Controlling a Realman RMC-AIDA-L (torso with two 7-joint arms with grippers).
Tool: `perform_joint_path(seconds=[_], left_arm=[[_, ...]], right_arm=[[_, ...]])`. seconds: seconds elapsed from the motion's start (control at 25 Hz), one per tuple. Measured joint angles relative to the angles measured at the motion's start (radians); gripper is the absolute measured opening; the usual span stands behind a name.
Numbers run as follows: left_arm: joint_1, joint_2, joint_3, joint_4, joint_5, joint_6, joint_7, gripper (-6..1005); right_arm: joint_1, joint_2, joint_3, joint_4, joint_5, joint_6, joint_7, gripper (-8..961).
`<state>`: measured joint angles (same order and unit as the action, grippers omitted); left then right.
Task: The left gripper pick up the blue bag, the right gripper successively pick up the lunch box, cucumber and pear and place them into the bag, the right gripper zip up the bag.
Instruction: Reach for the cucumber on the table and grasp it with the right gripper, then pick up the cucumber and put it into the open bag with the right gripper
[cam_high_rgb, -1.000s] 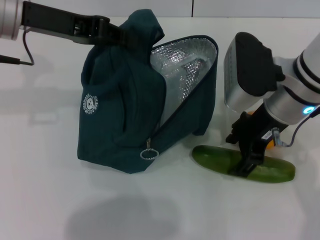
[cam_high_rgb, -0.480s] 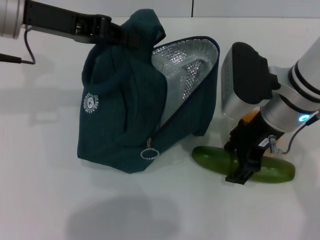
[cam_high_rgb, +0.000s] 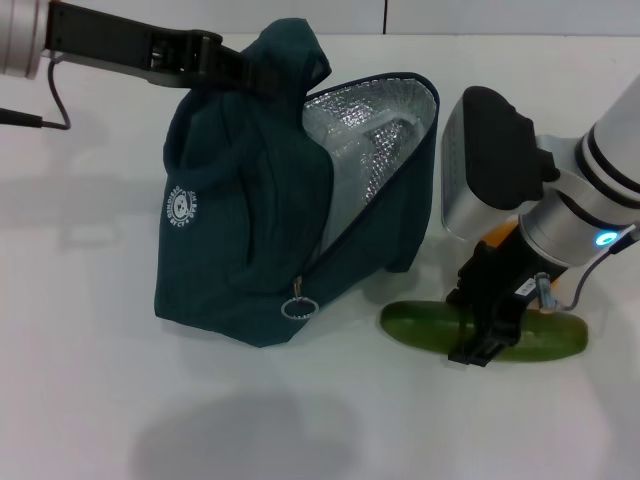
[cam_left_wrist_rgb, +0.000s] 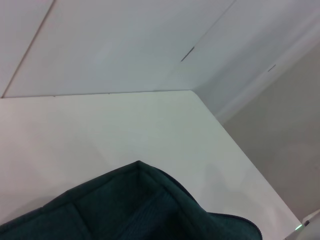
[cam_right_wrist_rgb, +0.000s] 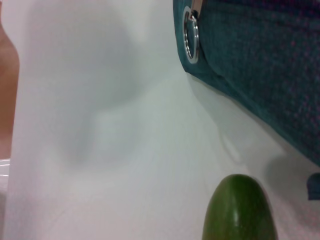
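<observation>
**Blue bag held open, cucumber under my right claw**

The blue bag (cam_high_rgb: 270, 215), a large dark teal fabric lunch bag with silver foil lining, stands left of centre on the white table (cam_high_rgb: 90, 380), its mouth gaping toward the right. My left gripper (cam_high_rgb: 225, 62), a black two-finger claw, is clamped on the bag's top at the far left. The long dark green cucumber (cam_high_rgb: 485, 330) lies on the table just right of the bag, near side. My right gripper (cam_high_rgb: 478, 335), another black claw, sits astride the cucumber's middle; I cannot tell whether it has closed. The silver ring zipper pull (cam_high_rgb: 298, 305) hangs at the bag's near edge.
</observation>
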<state>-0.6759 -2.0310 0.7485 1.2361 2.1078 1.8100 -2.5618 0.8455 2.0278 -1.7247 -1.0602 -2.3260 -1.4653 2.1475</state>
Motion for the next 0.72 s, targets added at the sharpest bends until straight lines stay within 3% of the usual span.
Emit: perform_joint_path(seconds=[0.2, 0.36, 0.52, 0.72], left_arm=[[0.004, 0.0, 0.0, 0.0, 0.0, 0.0, 0.0, 43], [0.005, 0.002, 0.0, 0.0, 0.0, 0.0, 0.0, 43], [0.006, 0.001, 0.0, 0.0, 0.0, 0.0, -0.002, 43], [0.005, -0.001, 0.0, 0.0, 0.0, 0.0, -0.004, 43]], right_arm=[[-0.013, -0.003, 0.016, -0.036, 0.014, -0.041, -0.001, 639], [-0.028, -0.008, 0.125, -0.109, 0.102, -0.196, -0.041, 639], [-0.036, -0.011, 0.349, -0.128, 0.245, -0.381, -0.095, 639], [-0.039, -0.021, 0.684, -0.016, 0.381, -0.524, -0.146, 639]])
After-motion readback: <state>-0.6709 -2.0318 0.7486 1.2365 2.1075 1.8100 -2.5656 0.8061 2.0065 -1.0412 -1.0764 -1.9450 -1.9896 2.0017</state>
